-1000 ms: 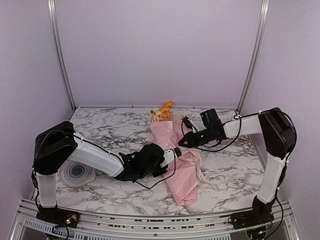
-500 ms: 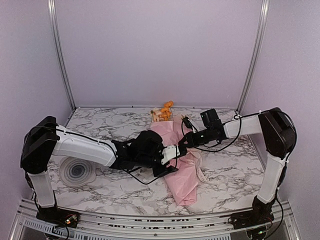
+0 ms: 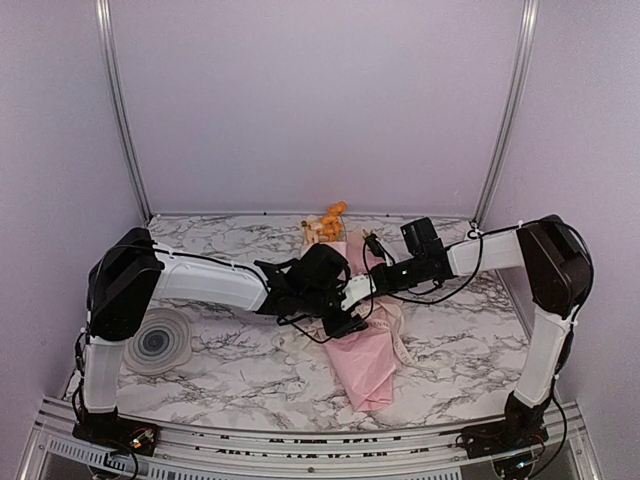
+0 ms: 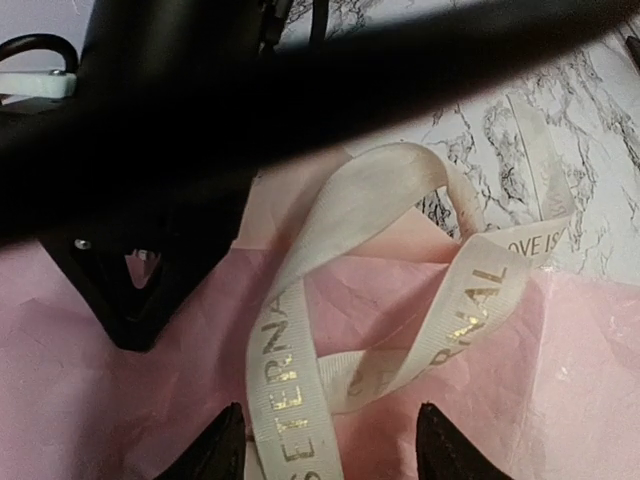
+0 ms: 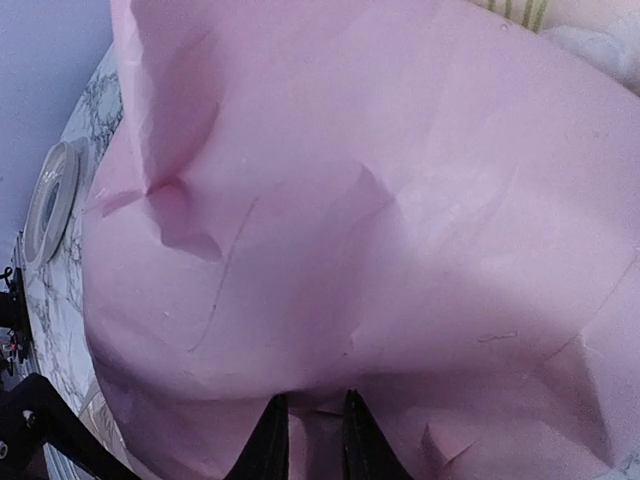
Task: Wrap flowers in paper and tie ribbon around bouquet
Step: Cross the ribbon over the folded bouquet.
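Observation:
The bouquet lies on the marble table as a cone of pink paper. Orange and yellow flowers stick out of its far end. A cream ribbon with gold lettering loops loosely over the paper and trails off to the right. My left gripper hovers open just above the paper, and one strand of the ribbon runs between its fingertips, close to the left one. My right gripper is pinched on a fold of the paper at the cone's upper right side.
A round grey ringed disc sits at the left front of the table. Both arms meet over the bouquet, and my right gripper's dark body is close beside my left gripper. Metal posts and walls close in the back.
My left gripper has opened and let go. The left arm has swung up and to the right over the bouquet. The right arm has held still.

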Available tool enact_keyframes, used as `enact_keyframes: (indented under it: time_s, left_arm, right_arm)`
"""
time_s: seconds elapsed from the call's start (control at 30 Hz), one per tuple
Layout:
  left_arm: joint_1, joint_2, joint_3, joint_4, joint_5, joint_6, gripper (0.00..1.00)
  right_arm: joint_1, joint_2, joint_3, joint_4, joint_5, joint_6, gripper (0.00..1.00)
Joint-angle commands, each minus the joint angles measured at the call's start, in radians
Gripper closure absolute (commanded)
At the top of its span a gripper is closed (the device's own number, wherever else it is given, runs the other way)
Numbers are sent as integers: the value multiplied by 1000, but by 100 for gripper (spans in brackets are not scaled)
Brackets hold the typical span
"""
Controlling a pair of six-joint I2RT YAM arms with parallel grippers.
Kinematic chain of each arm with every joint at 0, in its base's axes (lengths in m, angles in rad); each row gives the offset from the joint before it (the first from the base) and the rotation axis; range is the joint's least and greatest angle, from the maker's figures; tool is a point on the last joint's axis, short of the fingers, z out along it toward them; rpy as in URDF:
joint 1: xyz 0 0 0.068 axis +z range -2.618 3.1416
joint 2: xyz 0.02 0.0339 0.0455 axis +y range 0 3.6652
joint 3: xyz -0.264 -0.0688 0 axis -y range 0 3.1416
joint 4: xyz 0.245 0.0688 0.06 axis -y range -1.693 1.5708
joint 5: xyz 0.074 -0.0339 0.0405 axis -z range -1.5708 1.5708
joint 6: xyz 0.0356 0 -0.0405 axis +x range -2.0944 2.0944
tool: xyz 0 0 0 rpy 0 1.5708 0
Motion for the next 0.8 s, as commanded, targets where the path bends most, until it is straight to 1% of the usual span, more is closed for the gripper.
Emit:
enact_keyframes:
  time_s: [0.0,0.03,0.1,0.2,0.23,0.37,0.47,0.57,0.77]
  left_arm:
    - [-2,51,78,-41,6,0,47]
    - [-2,63,93,-41,-5,5,52]
    - [-3,78,106,-42,-6,13,65]
    - [-3,78,109,-43,29,13,82]
    - [-2,72,104,-43,41,11,84]
    - [-3,29,62,-20,85,11,88]
    - [-3,3,30,-1,85,12,100]
    - [-3,-20,-2,7,66,7,100]
    - [-12,-107,-110,74,45,17,99]
  right_arm:
    - [-9,8,-2,-34,19,-14,81]
    - [-9,5,-1,-35,19,-16,81]
    - [-8,2,-1,-42,21,-21,81]
    - [-9,-6,-2,-48,26,-24,81]
    - [-9,-8,-3,-48,28,-25,81]
    - [-9,-5,-3,-48,31,-25,81]
    - [-9,-1,-3,-51,31,-26,81]
    - [-10,-2,-5,-53,33,-29,81]
    - [-13,6,-1,-59,37,-29,81]
